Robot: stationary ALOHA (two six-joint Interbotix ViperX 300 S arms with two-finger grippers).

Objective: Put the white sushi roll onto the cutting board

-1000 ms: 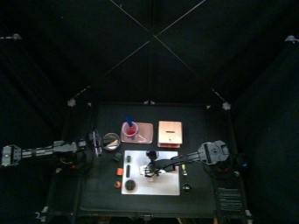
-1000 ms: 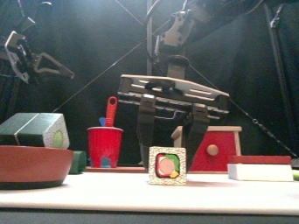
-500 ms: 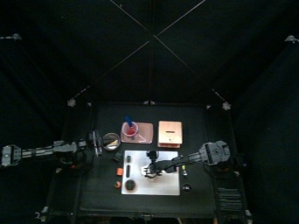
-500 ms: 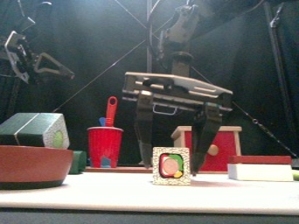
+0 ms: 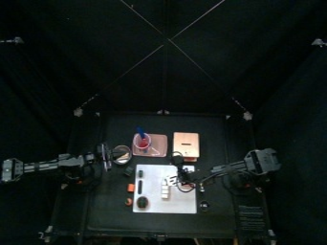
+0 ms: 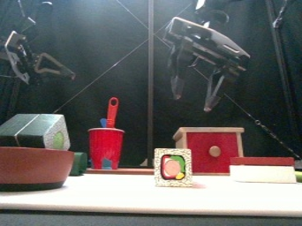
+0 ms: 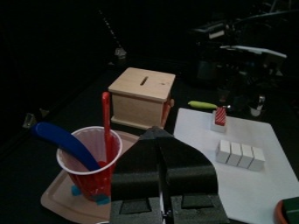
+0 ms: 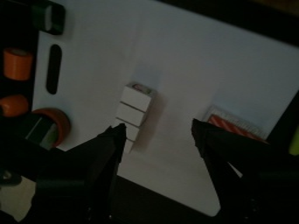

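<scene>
White sushi roll [image 8: 136,109] lies flat on the cutting board [image 8: 222,61], near the board's middle, with nothing gripping it. From the front we see it end-on: a white square face with green and red filling. The wrist views show it as a short row of white segments.

Right pincer [image 6: 193,101] hangs above the board with its jaws spread wide and empty, well clear of the roll. In the right wrist view the roll sits roughly between the two jaw tips, far below them.

Left arm is parked at the left side of the surface [image 5: 217,129]. Left pincer [image 7: 162,140] looks pressed together, though we read that from the wrist view alone, and it holds nothing.

Also on the board, a red-topped white piece [image 6: 262,173] lies to the right of the roll, apart from it. Behind the board stand a red cup [image 6: 106,146] with a red and a blue utensil in it, and a wooden box [image 6: 210,148] beside it. A brown bowl [image 6: 30,166] sits at front left.
</scene>
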